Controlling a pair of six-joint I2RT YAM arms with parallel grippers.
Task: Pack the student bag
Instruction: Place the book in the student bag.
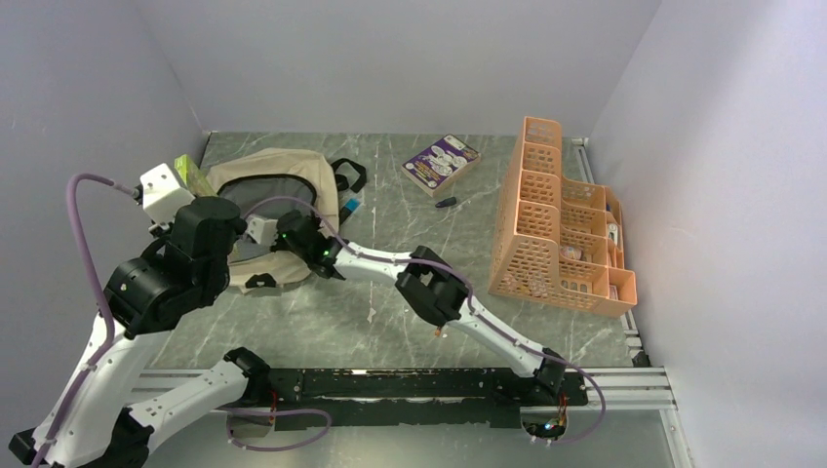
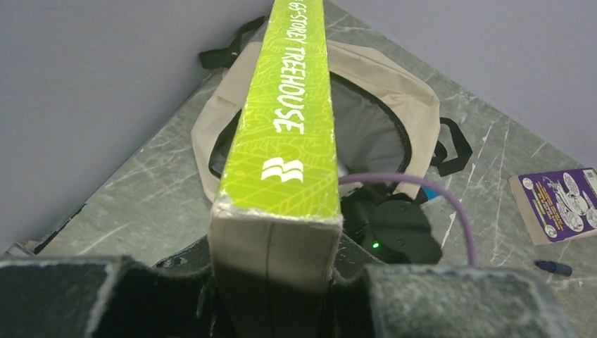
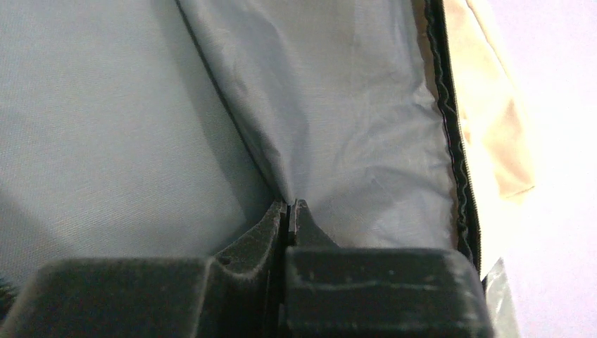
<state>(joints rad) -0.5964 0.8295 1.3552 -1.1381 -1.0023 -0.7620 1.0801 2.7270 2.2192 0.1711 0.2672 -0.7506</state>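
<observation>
Rightward of bag (image 1: 278, 159) — purple book (image 1: 441, 163), organizer (image 1: 531, 255)

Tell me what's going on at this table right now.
The left gripper is clamped on a green book with "Treehouse" on its spine, holding it by the left rim of the open student bag, not yet inside. The right gripper pinches the bag's grey lining. A purple book and a dark pen lie on the table, beside an orange organizer.
</observation>
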